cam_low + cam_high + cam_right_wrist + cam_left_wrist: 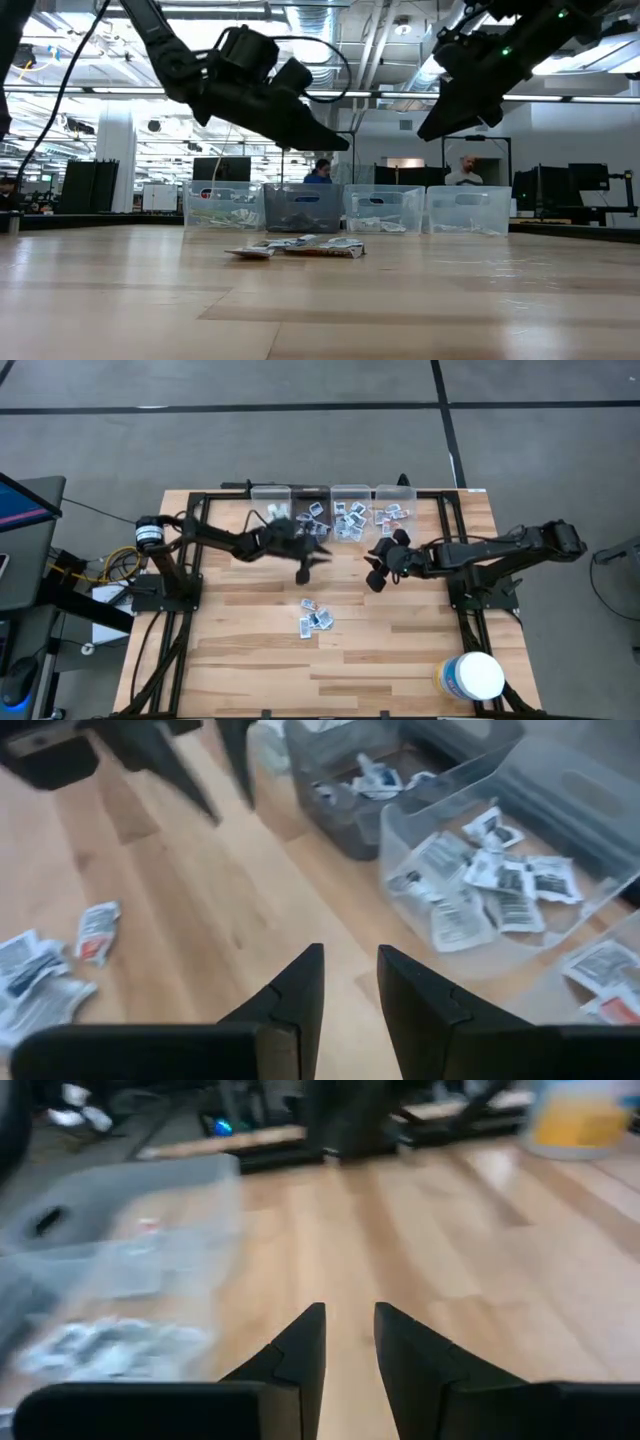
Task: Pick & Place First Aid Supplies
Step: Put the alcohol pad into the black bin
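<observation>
Wooden tabletop [400,650] carries what is left of your job: a small heap of packets [316,618] near the middle, well short of the row of clear bins [333,495] along the far edge. All four of those bins already hold packets [490,880], so you look to be partway through, between a drop and the next pick.

Your left claw [308,560] hangs in the air just on the near side of the bins, above bare wood, with its fingers [300,1355] parted by a narrow gap and nothing between them. The heap lies nearer to you and slightly right of it, apart from the tips.

Your right claw [376,574] hovers right of centre, also raised off the table, its fingers [295,990] likewise a little apart and pinching nothing. The heap sits to its left and nearer.

For the next move, judge it this way: bring one claw down over the heap, single out one flat packet at the edge of the pile, and close on it low against the wood. Thin paper lying flat probably gives little to grab, so a shallow angle may help.
</observation>
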